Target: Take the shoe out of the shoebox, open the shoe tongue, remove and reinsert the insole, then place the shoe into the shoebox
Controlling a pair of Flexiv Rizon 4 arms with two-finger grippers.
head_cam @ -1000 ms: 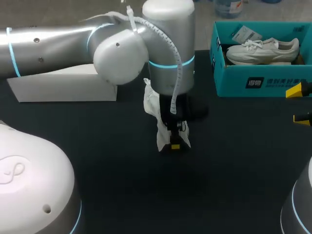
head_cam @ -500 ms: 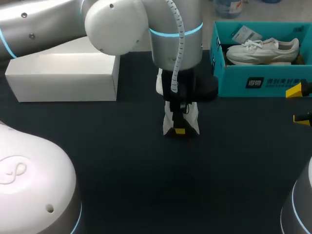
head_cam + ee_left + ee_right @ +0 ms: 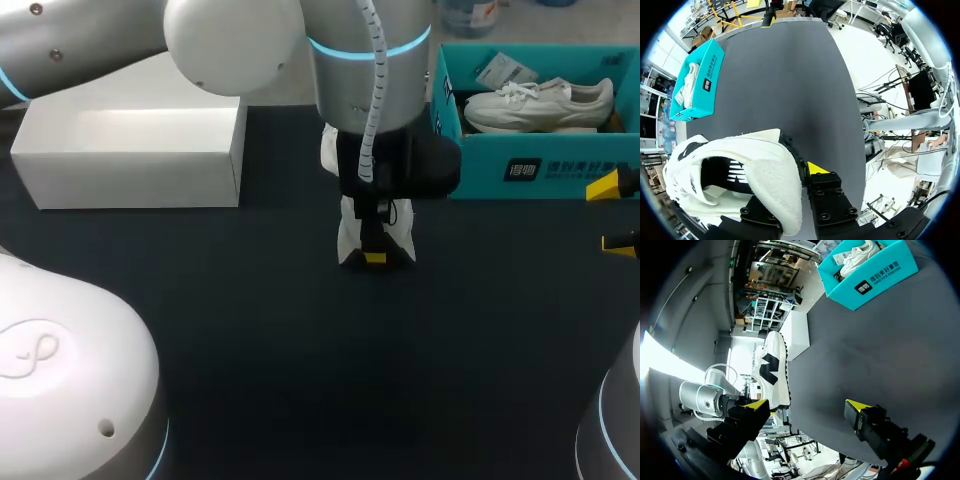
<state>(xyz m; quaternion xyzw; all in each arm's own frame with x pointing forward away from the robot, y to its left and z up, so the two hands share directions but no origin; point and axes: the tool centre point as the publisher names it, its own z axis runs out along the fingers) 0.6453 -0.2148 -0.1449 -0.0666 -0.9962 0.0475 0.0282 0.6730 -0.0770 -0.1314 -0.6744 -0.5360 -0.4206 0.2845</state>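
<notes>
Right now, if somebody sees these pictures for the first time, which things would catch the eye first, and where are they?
The left gripper is shut on a white shoe with a black mark on its side, holding it by the heel at the middle of the dark table. At the far right stands an open teal shoebox with a second white shoe lying inside. A plain white box sits at the far left.
</notes>
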